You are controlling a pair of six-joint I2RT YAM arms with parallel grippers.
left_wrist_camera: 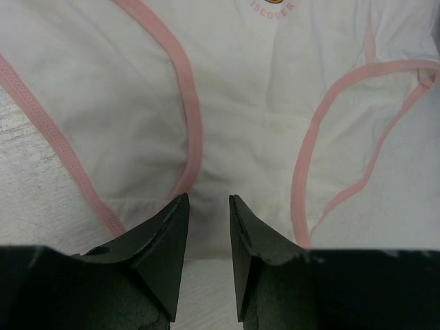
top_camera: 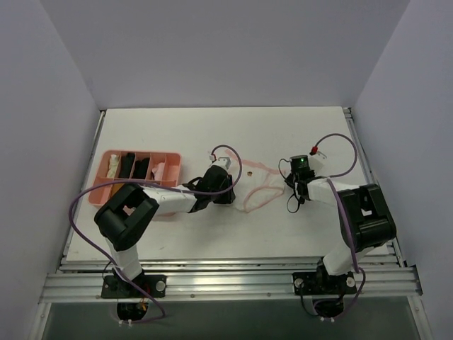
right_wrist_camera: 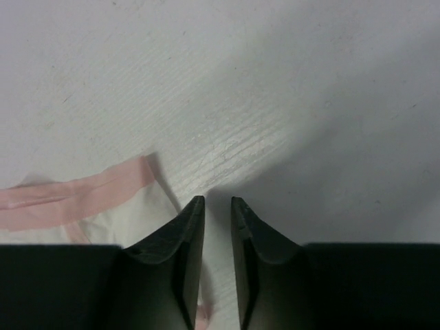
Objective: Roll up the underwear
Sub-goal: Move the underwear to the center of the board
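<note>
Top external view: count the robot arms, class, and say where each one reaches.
2. The left arm stretches from its near-left base to the left side of the underwear; the right arm bends in to its right edge. No others seem hidden.

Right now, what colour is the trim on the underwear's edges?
Pink trim on the white underwear; clearest in the left wrist view.

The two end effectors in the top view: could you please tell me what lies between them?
The underwear lies spread on the table between the left end effector and the right end effector, as the top view shows.
</note>
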